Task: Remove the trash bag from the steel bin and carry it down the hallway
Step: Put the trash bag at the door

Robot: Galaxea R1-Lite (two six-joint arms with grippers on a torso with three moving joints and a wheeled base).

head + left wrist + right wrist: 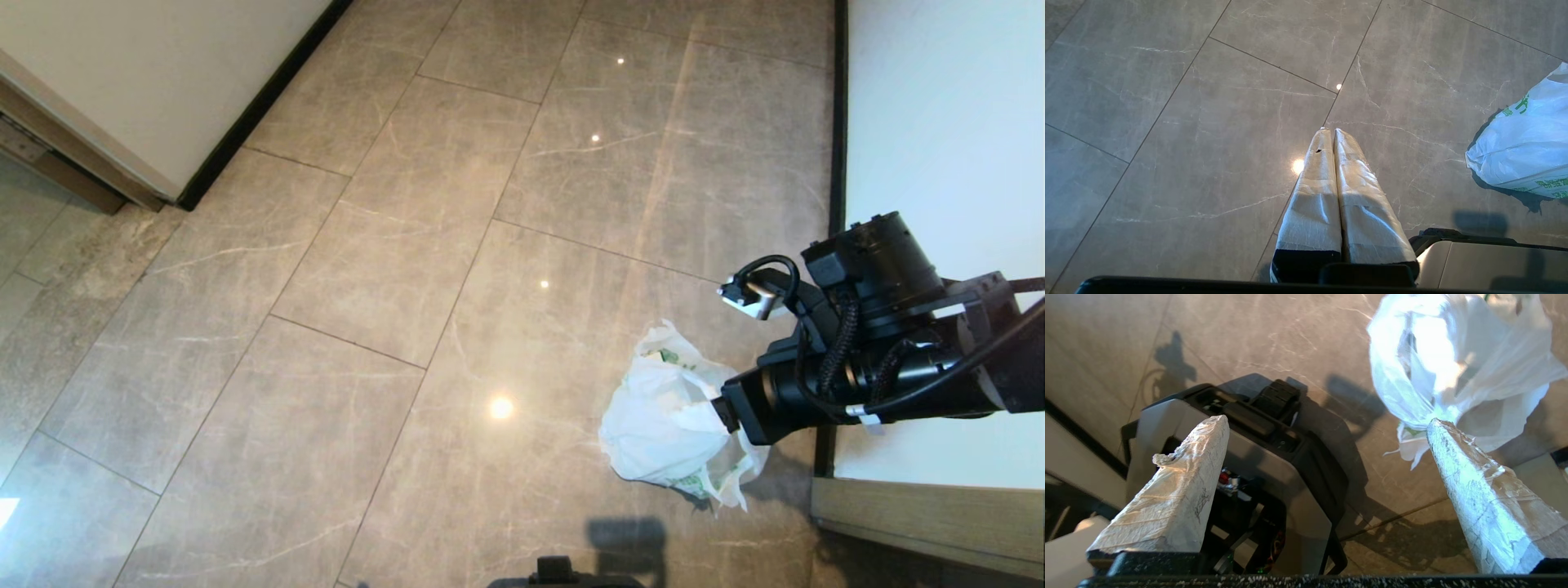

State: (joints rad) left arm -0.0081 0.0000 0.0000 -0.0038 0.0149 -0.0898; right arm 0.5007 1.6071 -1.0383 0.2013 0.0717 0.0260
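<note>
The thin white translucent plastic trash bag (665,416), wrinkled and printed with green marks, is seen lying on the glossy beige marble-look floor tiles (392,269) of the hallway, just ahead of the right gripper (1327,420) and close to the black baseboard (838,122) of the off-white wall (939,106) on that arm's outer side.

In the head view the right arm's black wrist housing (857,359) is shown reaching in over the bag, but only one white-wrapped finger shows beyond it, against the white bag. The right wrist view supplies what is missing there: the two tape-wrapped fingers (1175,486) are spread wide apart with nothing between them, and one fingertip is seen against the bag's gathered upper folds; whether it touches the plastic cannot be told. Below the spread fingers, the robot's grey and black base (1274,457) is also shown, of which only a sliver appears in the head view.

The left gripper (1330,131) is out of the head view. In the left wrist view its white-wrapped fingers are pressed together, empty, pointing down at bare tile, with the bag lying well off to one side of them. A brown door frame (49,139) is visible only in the head view, far across the floor from the working hand.
</note>
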